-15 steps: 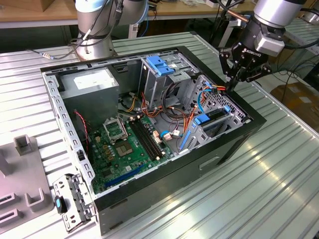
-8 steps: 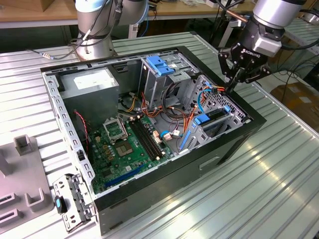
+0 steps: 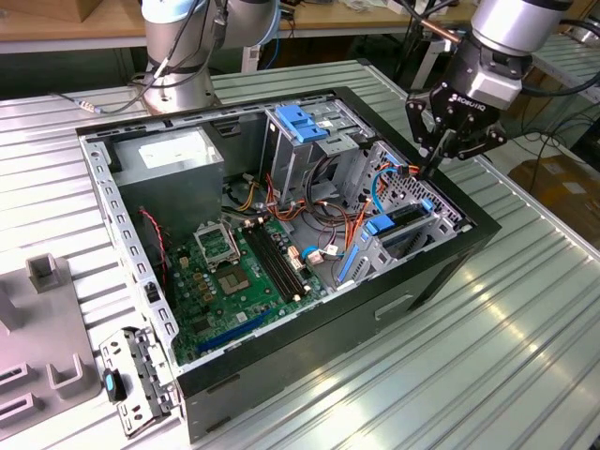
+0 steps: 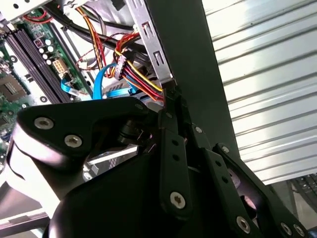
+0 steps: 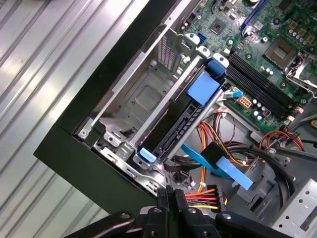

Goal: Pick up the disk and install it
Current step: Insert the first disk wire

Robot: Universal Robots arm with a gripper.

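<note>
Exterior view places the black gripper (image 3: 441, 155), fingers closed on the multicoloured power cable, above the open black computer case's (image 3: 427, 281) drive bay. First wrist view reveals the flat disk in blue plastic rails (image 5: 176, 130) seated edge-up in the bay, long axis running from case wall toward the green motherboard (image 5: 257, 44).

end effector (image 3: 441, 159) tilted downward, fingers closed on the power cable
</note>
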